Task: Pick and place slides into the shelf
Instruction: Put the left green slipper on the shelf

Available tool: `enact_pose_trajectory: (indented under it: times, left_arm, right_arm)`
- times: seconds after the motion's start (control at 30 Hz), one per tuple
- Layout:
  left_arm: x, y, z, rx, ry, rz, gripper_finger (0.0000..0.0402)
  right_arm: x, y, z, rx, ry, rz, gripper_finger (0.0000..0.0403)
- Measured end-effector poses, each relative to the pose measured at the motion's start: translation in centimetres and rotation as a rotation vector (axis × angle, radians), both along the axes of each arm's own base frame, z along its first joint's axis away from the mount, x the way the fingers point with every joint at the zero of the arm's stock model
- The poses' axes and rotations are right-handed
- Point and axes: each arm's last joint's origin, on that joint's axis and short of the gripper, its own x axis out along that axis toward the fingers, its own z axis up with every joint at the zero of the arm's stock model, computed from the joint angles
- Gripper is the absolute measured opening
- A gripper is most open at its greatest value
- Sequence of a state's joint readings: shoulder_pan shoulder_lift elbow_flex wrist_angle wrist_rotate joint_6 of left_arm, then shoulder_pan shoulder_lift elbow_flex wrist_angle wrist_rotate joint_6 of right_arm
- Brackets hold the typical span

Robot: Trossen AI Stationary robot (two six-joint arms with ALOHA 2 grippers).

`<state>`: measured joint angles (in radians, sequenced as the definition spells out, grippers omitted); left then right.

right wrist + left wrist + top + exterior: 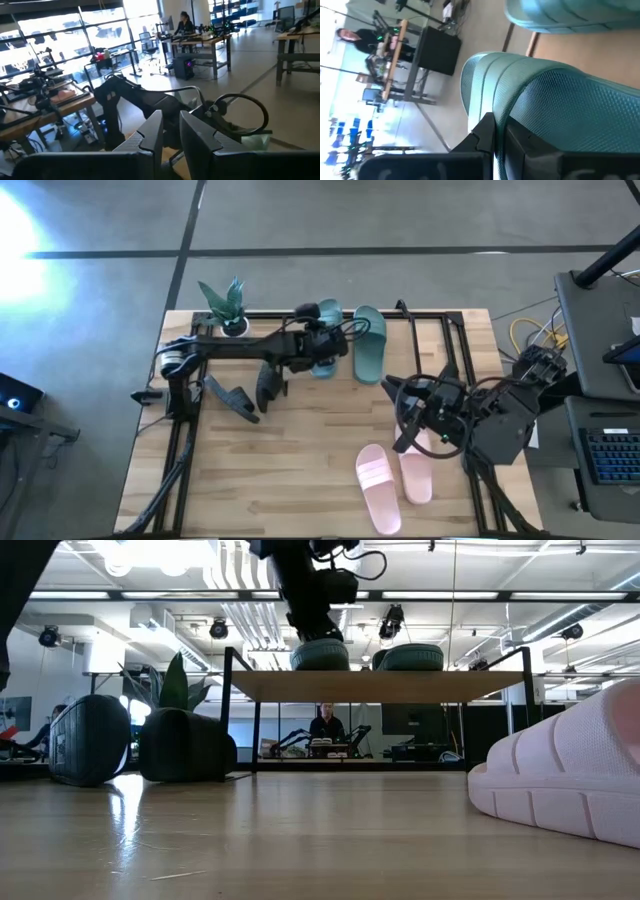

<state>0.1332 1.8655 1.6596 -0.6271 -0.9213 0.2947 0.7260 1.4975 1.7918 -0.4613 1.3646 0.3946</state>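
left gripper (pixel 325 350) sits over the far end of the shelf (pixel 440 320), fingers pinching the edge of a dark green slide (pixel 325 340); the left wrist view shows the fingers pressed on the textured green rubber, and the low view shows that slide resting on the shelf top board beside the second green slide (pixel 370 342), the two just beside each other, so placing looks nearly done for this one. right gripper (pixel 415 425) hangs above the worktop (pixel 300 470) near the pale pink pair (pixel 392 475), fingers close together with a narrow gap, nothing between them as far as the right wrist view shows. two black slides (pixel 245 392) lie on the worktop near the left arm base, by a potted plant (pixel 228 305). slides look light, soft, bendy rubber, a bit grippy; best taken at the side edge of the sole or across the wide strap, since a pinch at the toe tip would let it flop. a person sits in the room behind
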Motion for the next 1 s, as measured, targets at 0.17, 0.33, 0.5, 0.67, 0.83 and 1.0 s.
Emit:
enact_pose_trajectory:
  times: [0.17, 0.33, 0.5, 0.67, 0.83, 1.0]
  left_arm:
    - [0.2, -0.3, 0.0, -0.053, -0.007, -0.055, 0.0006]
    - [0.2, -0.5, 0.0, -0.076, -0.052, -0.04, 0.0036]
    - [0.3, -0.6, -0.1, -0.158, -0.117, -0.048, 0.0075]
    - [-0.2, -1.1, -0.3, -0.221, -0.067, -0.091, 0.0116]
    - [-0.7, -1.7, 0.7, -0.229, -0.084, -0.113, 0.0154]
    - [-1.7, -2.2, 2.8, -0.257, -0.148, -0.161, 0.0181]
  right_arm:
    - [0.1, 0.1, -0.3, -0.012, 0.012, -0.001, 0.0058]
    - [0.1, 0.0, -0.3, -0.024, 0.02, -0.015, 0.0059]
    - [0.0, 0.0, -0.5, -0.034, 0.032, -0.024, 0.0059]
    - [0.0, 0.0, -0.6, -0.032, 0.03, -0.024, 0.0059]
    - [0.1, 0.1, -0.7, -0.034, 0.032, -0.024, 0.0059]
    - [0.1, 0.1, -0.7, -0.035, 0.033, -0.024, 0.0059]
